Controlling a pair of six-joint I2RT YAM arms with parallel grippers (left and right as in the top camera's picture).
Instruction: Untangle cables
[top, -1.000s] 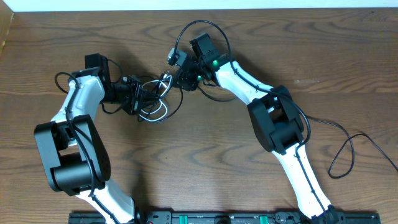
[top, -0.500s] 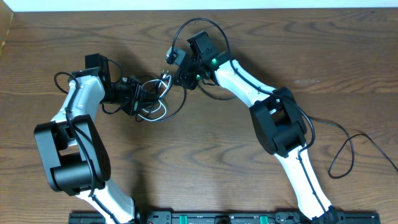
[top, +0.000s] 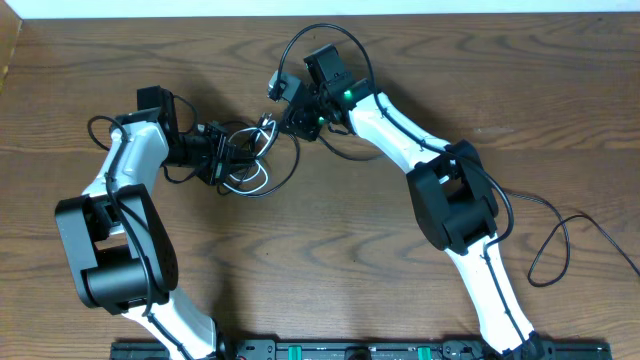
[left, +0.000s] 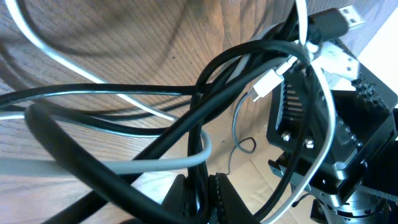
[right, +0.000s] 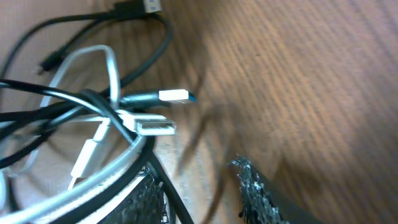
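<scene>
Brown wood-grain table (top: 330, 255) fills the overhead, with a pale strip along the top edge; wall or floor, I can't tell. A thick black arm cord (top: 560, 240) trails on the right.

Overhead shows both white-and-black arms converging on the thin black and white cables (top: 252, 168). They're knotted left of centre, between the left gripper (top: 226, 155) and right gripper (top: 284, 118). It doesn't show me either set of jaws.

Left wrist view settles the left one: fingers (left: 179, 200) are clenched on a black strand. The right gripper's black body sits just behind the knot.

Right wrist view shows the pads (right: 249, 186) apart with bare wood between. Strands lie against one pad only, nothing pinched.

That view also shows the silver USB plug with blue insert (right: 174, 96), and a white-bodied plug (right: 152, 128) just beside it.
</scene>
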